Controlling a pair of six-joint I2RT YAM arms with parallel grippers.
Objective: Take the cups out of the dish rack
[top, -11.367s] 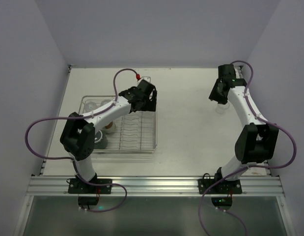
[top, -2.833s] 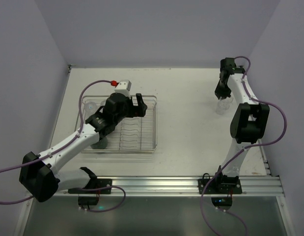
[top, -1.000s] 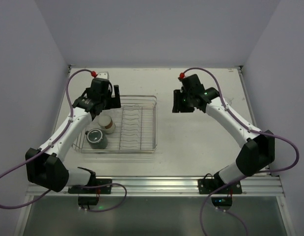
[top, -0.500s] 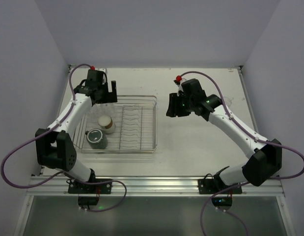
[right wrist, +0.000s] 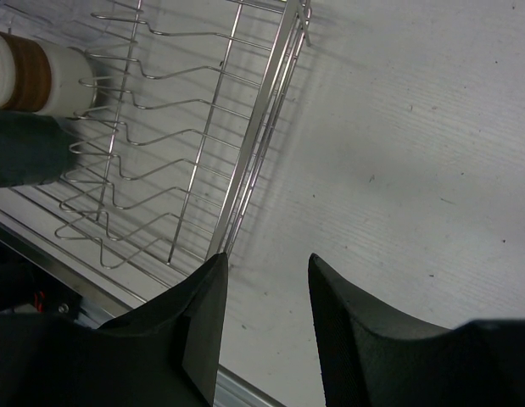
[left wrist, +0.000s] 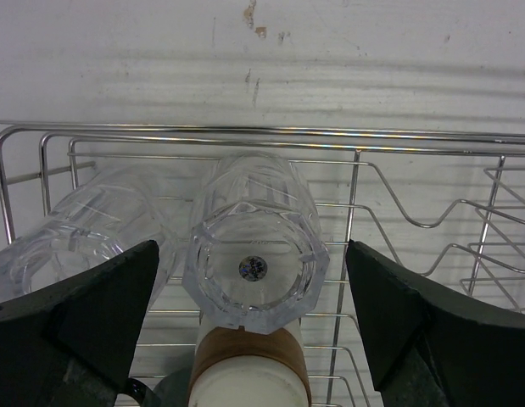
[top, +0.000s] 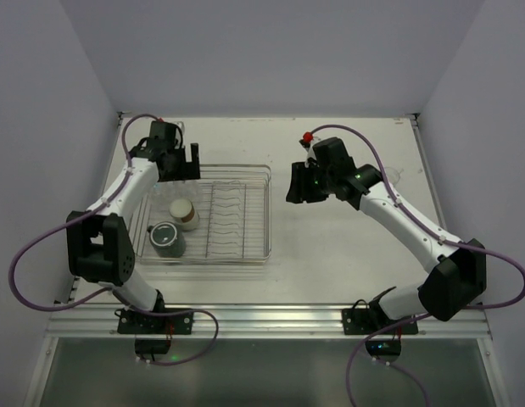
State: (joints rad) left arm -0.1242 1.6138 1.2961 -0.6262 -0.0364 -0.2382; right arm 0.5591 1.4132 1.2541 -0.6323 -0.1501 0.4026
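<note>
Straddling a clear tumbler [left wrist: 255, 254] standing in the dish rack's [top: 268, 216] far-left corner, the left jaws stood wide, apparently lined up to grip it, while the right jaws hung half-open, empty, beside the rack.

text: none legible | labels: none legible | numbers: none legible
</note>
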